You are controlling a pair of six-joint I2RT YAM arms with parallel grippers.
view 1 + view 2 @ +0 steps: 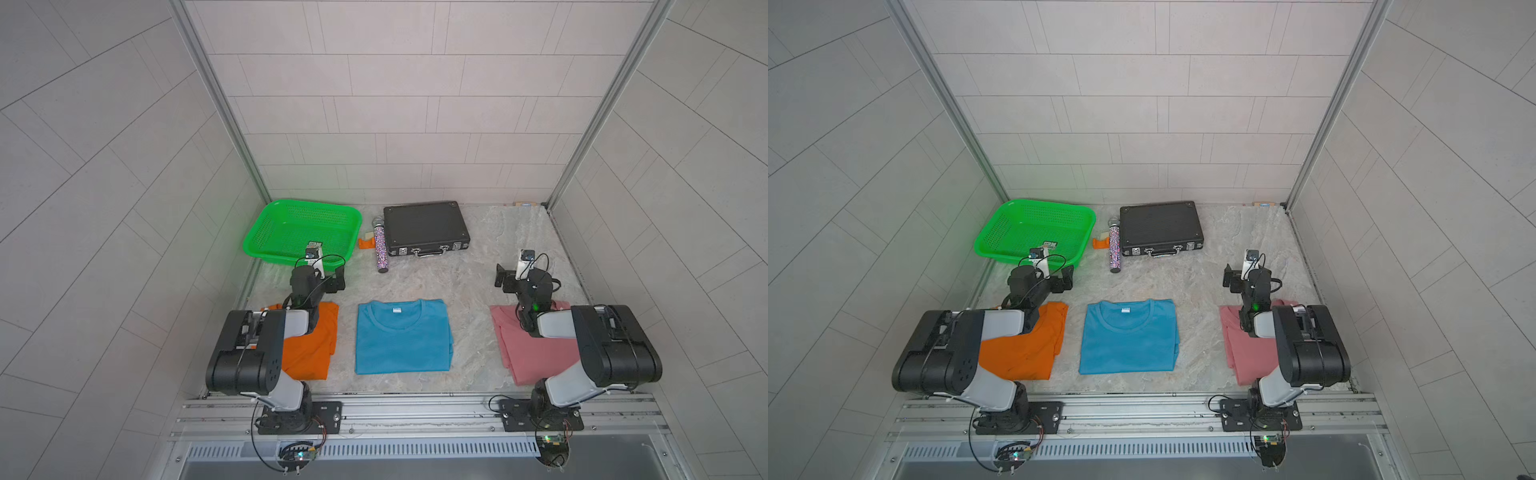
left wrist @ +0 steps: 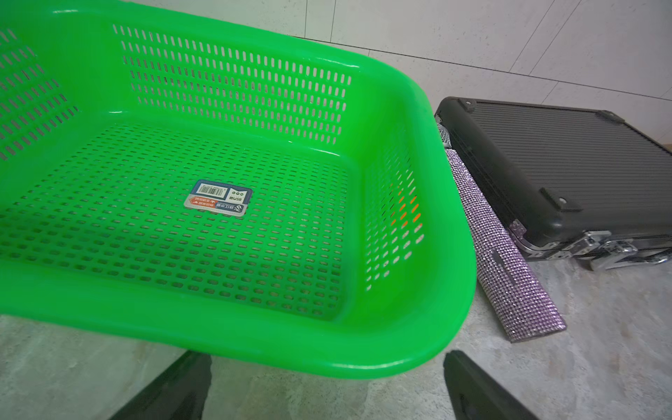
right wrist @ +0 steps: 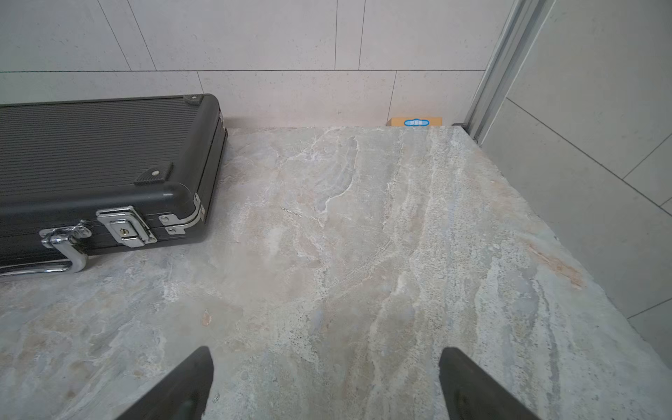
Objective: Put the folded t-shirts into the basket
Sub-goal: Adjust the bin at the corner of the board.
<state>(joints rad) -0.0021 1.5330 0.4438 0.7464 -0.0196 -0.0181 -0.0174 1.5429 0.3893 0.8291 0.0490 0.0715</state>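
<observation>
In both top views the left arm [image 1: 245, 353] [image 1: 942, 353] covers one side of the orange t-shirt [image 1: 316, 353] [image 1: 1030, 353], and the right arm [image 1: 611, 345] [image 1: 1308, 345] covers much of the pink t-shirt [image 1: 523, 357] [image 1: 1237, 349]. A wrist camera [image 1: 311, 252] hides a stretch of the basket [image 1: 254, 237] at its near rim. The small orange thing [image 1: 365, 244] beside the basket is too small to identify. Both wrist views cut the briefcase [image 3: 91, 145] off at the edge, the left wrist view the basket too, and the print on the sticker [image 2: 218, 198] is too small to read.

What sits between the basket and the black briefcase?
A glittery tube, lying beside the briefcase, and a small orange piece next to the basket; both top views show them.
</observation>
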